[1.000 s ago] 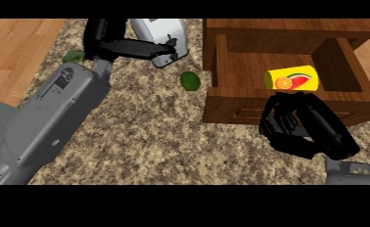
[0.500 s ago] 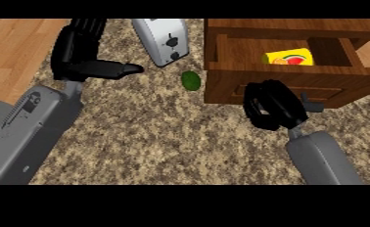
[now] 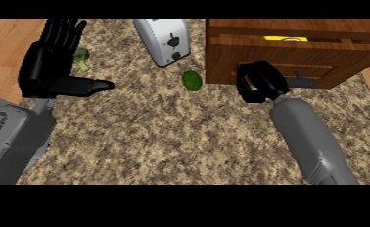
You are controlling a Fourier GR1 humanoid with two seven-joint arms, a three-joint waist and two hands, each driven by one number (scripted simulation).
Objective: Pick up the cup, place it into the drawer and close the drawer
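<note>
Right now I am looking steeply down at a speckled brown granite counter (image 3: 166,133) that fills most of the frame. At the upper right sits a wooden drawer unit (image 3: 285,50). Its drawer (image 3: 289,42) is open only by a narrow gap, and through that gap I see a thin strip of the yellow cup (image 3: 285,38) lying inside, near the top edge of the frame. A dark handle (image 3: 307,80) sticks out from the drawer front, lower down at the right.

My right hand (image 3: 259,81) shows just right of centre, against the drawer front and just left of the handle. Its fingers are curled in, and I see nothing held in them. The grey forearm runs down to the lower right.

My left hand (image 3: 54,69) rests at the left side of the frame, fingers straight and pointing up, thumb stretched out to the right, holding nothing. A small green leafy vegetable (image 3: 81,59) peeks out beside its fingers.

A white toaster (image 3: 165,40) lies at top centre, tilted. A small green fruit (image 3: 192,80) sits below it, just left of the drawer unit.
</note>
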